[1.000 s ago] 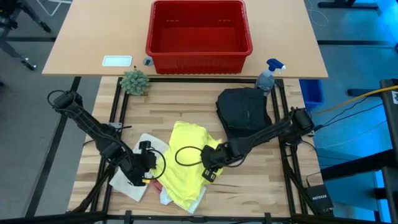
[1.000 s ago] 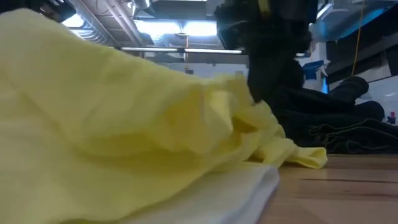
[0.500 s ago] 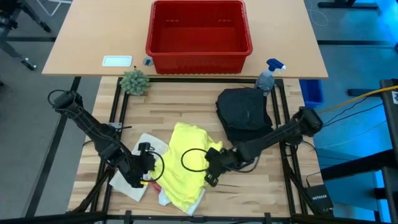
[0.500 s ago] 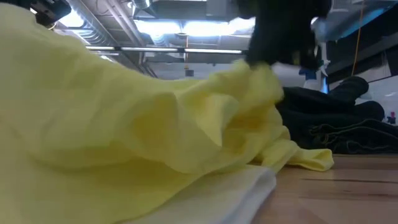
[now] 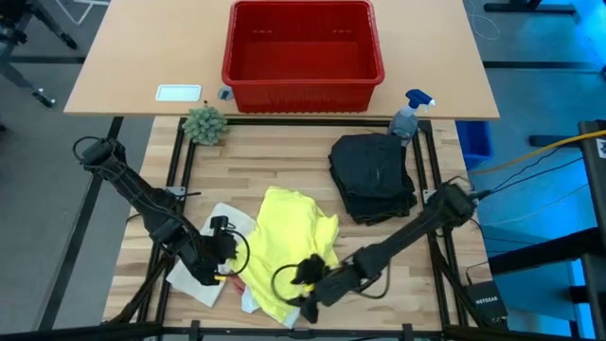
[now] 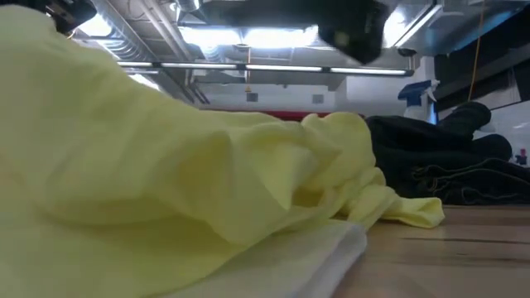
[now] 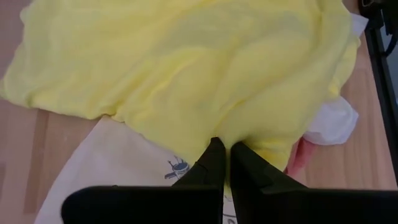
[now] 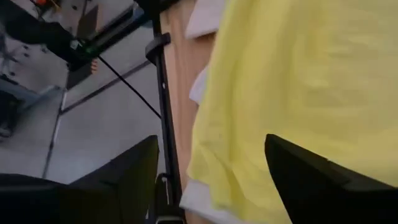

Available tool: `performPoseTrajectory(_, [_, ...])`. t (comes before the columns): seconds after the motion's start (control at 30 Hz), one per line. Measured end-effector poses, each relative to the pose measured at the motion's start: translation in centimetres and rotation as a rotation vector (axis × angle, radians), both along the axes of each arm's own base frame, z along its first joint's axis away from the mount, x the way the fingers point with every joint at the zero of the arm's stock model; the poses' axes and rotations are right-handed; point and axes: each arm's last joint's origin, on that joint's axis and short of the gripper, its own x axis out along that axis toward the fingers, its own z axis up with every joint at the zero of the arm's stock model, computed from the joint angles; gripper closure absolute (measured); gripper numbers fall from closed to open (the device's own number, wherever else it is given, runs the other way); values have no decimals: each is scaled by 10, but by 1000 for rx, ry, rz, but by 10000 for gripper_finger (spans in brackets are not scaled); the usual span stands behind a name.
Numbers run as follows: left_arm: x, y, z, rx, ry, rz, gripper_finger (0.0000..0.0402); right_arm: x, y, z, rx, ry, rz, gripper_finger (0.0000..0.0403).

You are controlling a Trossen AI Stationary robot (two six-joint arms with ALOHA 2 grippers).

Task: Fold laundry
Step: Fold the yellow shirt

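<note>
The yellow T-shirt (image 5: 286,246) is seen in the high view lying crumpled near the table's front edge, at about 6 o'clock from the table's centre. Its long axis is laid roughly from 12 to 6 o'clock, with the narrower end pointed toward the red basket (image 5: 302,55) at 12 o'clock. A white cloth (image 5: 210,256) is spread flat at 9 o'clock of the shirt, partly tucked beneath it, and a sliver of pink cloth (image 5: 238,281) is exposed at the shirt's 7 o'clock corner. The dark trousers (image 5: 372,176) are stacked in a folded pile at 2 o'clock of the shirt, apart from it.

The left gripper (image 5: 223,256) is placed at the shirt's 9 o'clock edge; its fingers (image 7: 214,163) are pressed together, pinching the yellow fabric. The right gripper (image 5: 301,282) is positioned over the shirt's 5 o'clock corner with its fingers (image 8: 140,168) spread wide, and nothing is held between them.

Bare wooden table (image 5: 284,161) is left open from 10 to 1 o'clock of the shirt, up to a small plant (image 5: 204,123) and a spray bottle (image 5: 408,114). At 4 o'clock, clear wood is crossed only by the right arm. Little room is left at 6 o'clock, where the shirt's hem is close to the table's front edge.
</note>
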Motion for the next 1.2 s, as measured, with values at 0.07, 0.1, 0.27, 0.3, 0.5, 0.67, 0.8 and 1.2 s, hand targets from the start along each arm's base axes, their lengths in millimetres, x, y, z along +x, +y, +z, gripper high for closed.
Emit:
performPoseTrajectory(0.07, [0, 0, 0, -5, -3, 11, 401, 12, 9, -5, -36, 23, 23, 117])
performPoseTrajectory(0.1, [0, 0, 0, -3, -4, 14, 401, 19, 13, -9, -62, 39, 36, 116])
performPoseTrajectory(0.27, [1, 1, 0, 19, -26, 31, 401, 43, 28, -25, -229, 173, 46, 116])
performPoseTrajectory(0.3, [1, 1, 1, 24, -32, 36, 401, 48, 31, -29, -238, 187, 47, 116])
performPoseTrajectory(0.5, [2, 2, 1, 45, -68, 72, 401, 75, 50, -45, -238, 157, 76, 116])
performPoseTrajectory(0.67, [2, 2, 1, 46, -72, 78, 401, 75, 44, -67, -256, 334, -89, 155])
performPoseTrajectory(0.8, [2, 2, 1, 51, -71, 74, 401, 74, 42, -67, -239, 361, -99, 307])
performPoseTrajectory(1.2, [-1, 5, 13, 41, -113, 60, 401, 60, 41, 11, -206, 279, 83, 400])
